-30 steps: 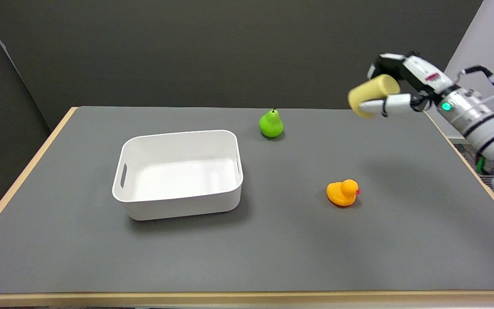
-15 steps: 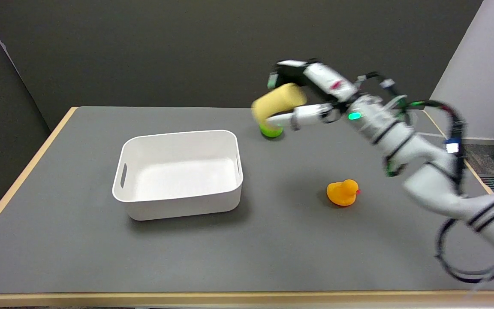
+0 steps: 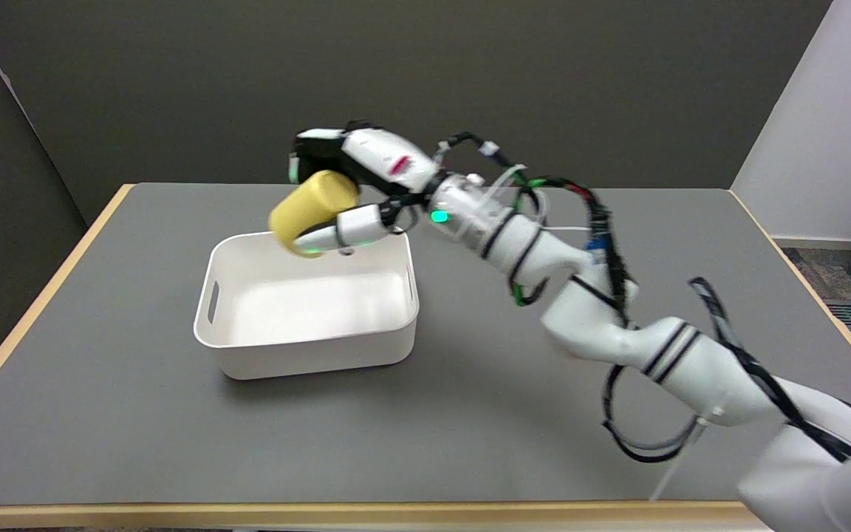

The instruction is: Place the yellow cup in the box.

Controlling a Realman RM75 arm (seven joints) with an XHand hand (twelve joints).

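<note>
The yellow cup (image 3: 312,209) lies on its side in the air, held by my right hand (image 3: 348,188). Fingers wrap over its top and one white finger runs under it. Cup and hand hang above the far rim of the white box (image 3: 307,355), which stands open and empty on the grey table. The right arm stretches in from the lower right across the table's middle.
The box has a slot handle on its left wall (image 3: 213,302). The arm covers the places where a green pear and an orange rubber duck stood, so neither shows. The table's wooden edge (image 3: 41,295) runs along the left and front.
My right hand has carried the yellow cup leftwards, from above the pear to above the box's far side. The arm now hides the pear and the duck.
</note>
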